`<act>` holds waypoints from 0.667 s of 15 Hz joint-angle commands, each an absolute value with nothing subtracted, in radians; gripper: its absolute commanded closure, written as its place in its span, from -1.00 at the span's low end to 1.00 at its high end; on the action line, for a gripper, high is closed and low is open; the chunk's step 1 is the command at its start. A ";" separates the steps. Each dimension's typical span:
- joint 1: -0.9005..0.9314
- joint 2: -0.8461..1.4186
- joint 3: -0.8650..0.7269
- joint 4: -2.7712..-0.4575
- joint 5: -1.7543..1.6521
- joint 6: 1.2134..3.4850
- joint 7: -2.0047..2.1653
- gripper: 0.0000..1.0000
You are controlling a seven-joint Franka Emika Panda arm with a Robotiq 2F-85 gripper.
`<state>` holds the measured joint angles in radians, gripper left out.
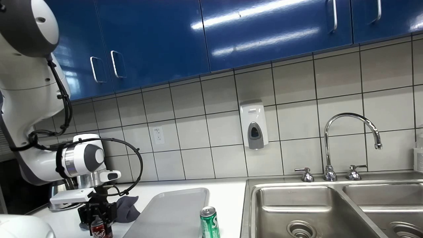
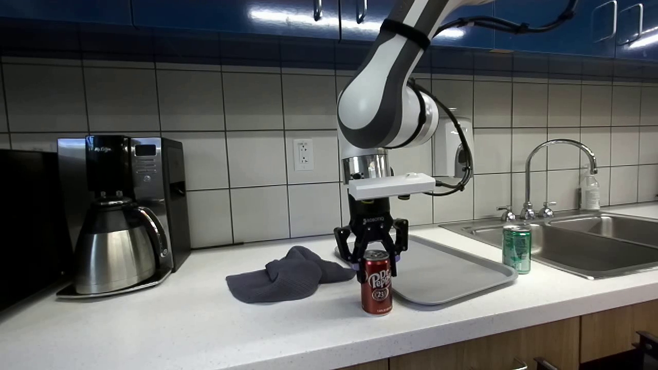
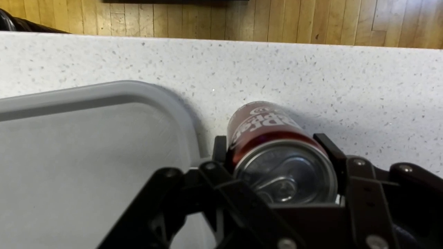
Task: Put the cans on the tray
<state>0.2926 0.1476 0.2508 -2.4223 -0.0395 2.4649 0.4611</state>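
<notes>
A red Dr Pepper can (image 2: pixel 377 290) stands upright at the counter's front, just beside the grey tray's near corner; I cannot tell whether its base touches the counter. It also shows in the wrist view (image 3: pixel 266 129) and partly in an exterior view (image 1: pixel 100 232). My gripper (image 2: pixel 378 272) points down around the can's upper part, one finger against each side, shut on it; the wrist view shows both fingers (image 3: pixel 271 143). The grey tray (image 2: pixel 452 272) lies flat; it also shows here (image 1: pixel 175 211) and here (image 3: pixel 86 166). A green can (image 2: pixel 517 249) stands upright between tray and sink (image 1: pixel 210 223).
A dark grey cloth (image 2: pixel 293 277) lies behind the red can, left of the tray. A coffee maker (image 2: pixel 123 221) stands farther left. The steel sink (image 2: pixel 545 241) with its faucet (image 1: pixel 330 148) is beyond the green can. The counter's front edge (image 3: pixel 221 40) runs close by.
</notes>
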 commanded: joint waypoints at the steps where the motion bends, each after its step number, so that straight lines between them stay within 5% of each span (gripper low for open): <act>1: 0.303 0.128 0.245 -2.426 -0.037 2.468 0.466 0.23; 10: 0.274 0.073 0.229 -2.344 0.005 2.406 0.437 0.23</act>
<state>0.2887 0.1125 0.2430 -2.3826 -0.0081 2.4611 0.4597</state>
